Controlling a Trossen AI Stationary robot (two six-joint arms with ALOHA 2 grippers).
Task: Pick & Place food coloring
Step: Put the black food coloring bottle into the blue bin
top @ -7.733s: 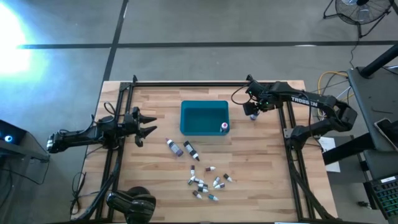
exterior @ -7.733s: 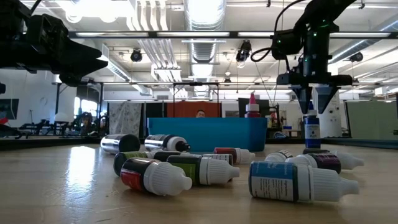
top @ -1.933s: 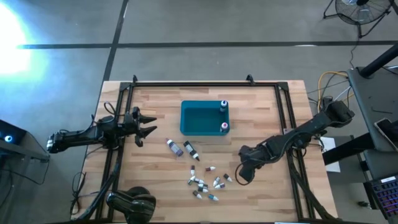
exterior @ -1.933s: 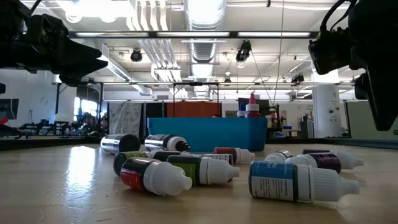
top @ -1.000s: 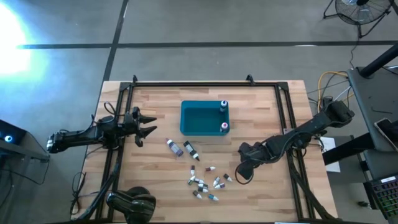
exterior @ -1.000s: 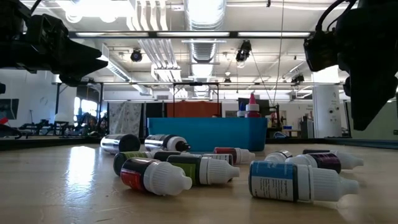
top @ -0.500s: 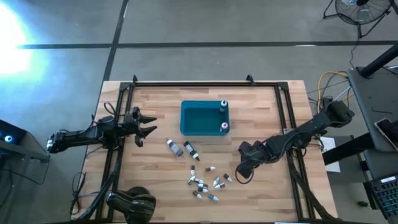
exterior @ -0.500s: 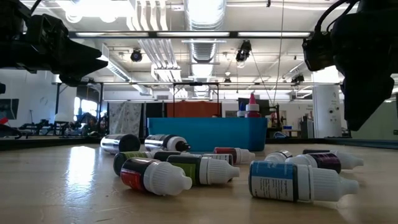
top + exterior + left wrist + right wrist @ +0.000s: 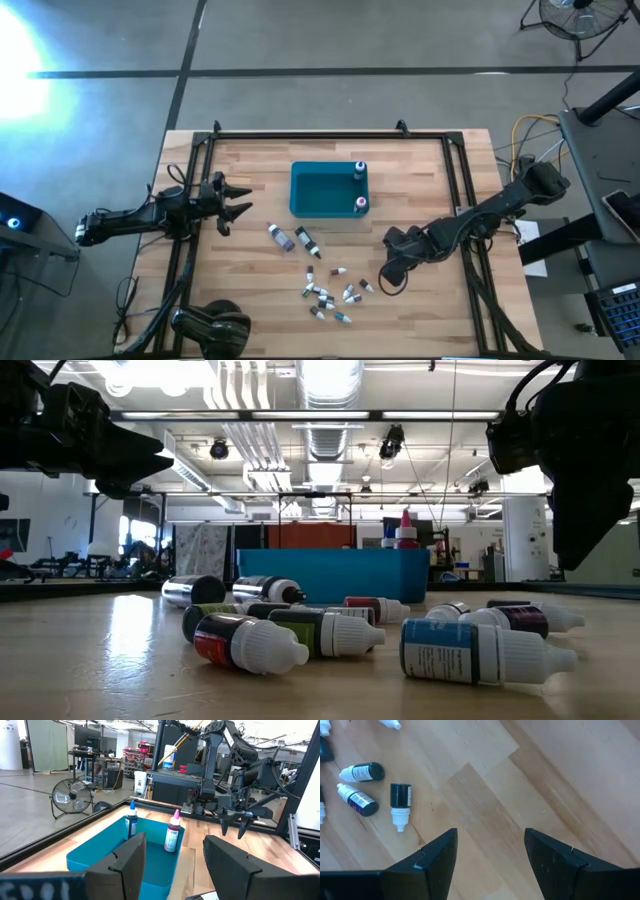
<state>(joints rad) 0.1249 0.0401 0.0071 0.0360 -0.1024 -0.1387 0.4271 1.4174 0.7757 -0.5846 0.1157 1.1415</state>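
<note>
From above, the right gripper (image 9: 390, 283) hung with jaws spread and empty just off the right side of the small bottles (image 9: 332, 293) scattered near the table's (image 9: 430, 330) front edge, so the nearest bottle lay to its left. Two bottles stood in the teal bin (image 9: 328, 190) along its right wall. The left gripper (image 9: 236, 202) waited near the left edge, well apart and also spread, so the right arm was plainly nearer.

At table height, the bottles (image 9: 488, 651) lay on their sides, caps mostly toward the right.

Past the left wrist's open fingers (image 9: 131, 862), the bin (image 9: 105, 855) held two upright bottles (image 9: 172, 831).

Under the right wrist, wide fingers (image 9: 555, 857) framed bare wood; the closest bottle (image 9: 399, 805) lay off to one side, its long axis roughly along the reach.
</note>
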